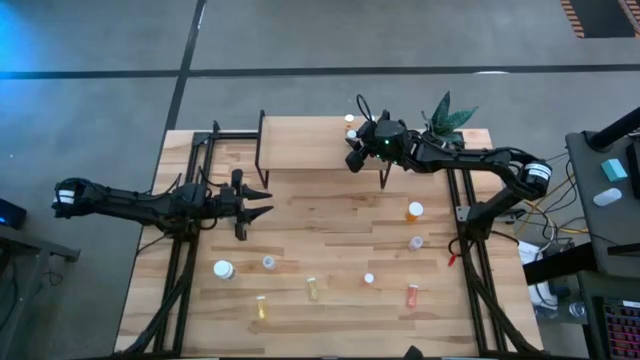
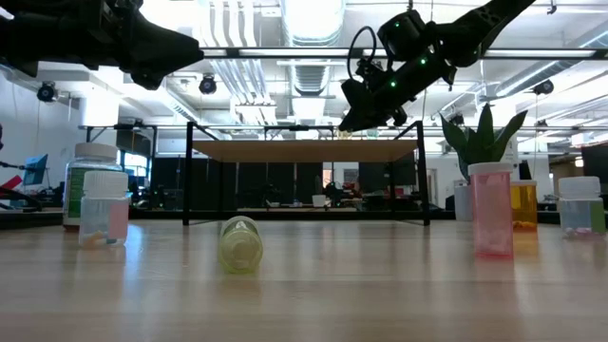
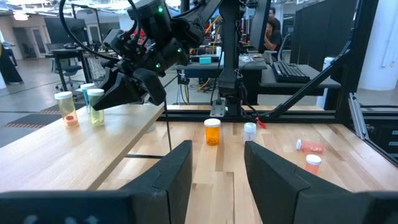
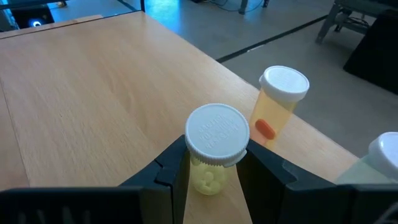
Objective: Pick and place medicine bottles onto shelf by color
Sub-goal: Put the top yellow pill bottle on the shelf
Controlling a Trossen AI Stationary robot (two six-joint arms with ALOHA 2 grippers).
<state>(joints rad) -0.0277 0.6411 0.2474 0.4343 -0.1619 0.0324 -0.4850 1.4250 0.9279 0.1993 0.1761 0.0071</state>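
Note:
The shelf [image 1: 300,140] stands at the table's far side, with a light wood top [image 4: 93,93]. My right gripper [image 1: 352,158] hovers over its right end, shut on a yellow medicine bottle with a white cap [image 4: 217,134]. Two more bottles stand upright on the shelf top beside it: one with an orange pill inside [image 4: 280,106] and one at the picture's edge [image 4: 382,155]. Several other bottles are spread on the table's near half, among them a yellow one lying on its side [image 2: 240,242]. My left gripper [image 1: 265,200] is open above the table's left side, touching nothing. My right gripper pinches the yellow bottle's body just under its cap [image 4: 208,177], one finger [image 4: 171,165] on each side. The fingers come slanting down from the table's right. The bottle stays upright over the shelf top; whether its base touches the wood, I cannot tell.
On the table stand a large white bottle [image 1: 223,269], a clear one [image 1: 268,262], an orange one [image 1: 414,211], a red one [image 1: 412,294] and others. A potted plant [image 1: 448,118] sits by the shelf's right end. Bare wood lies in the middle, between shelf and bottles.

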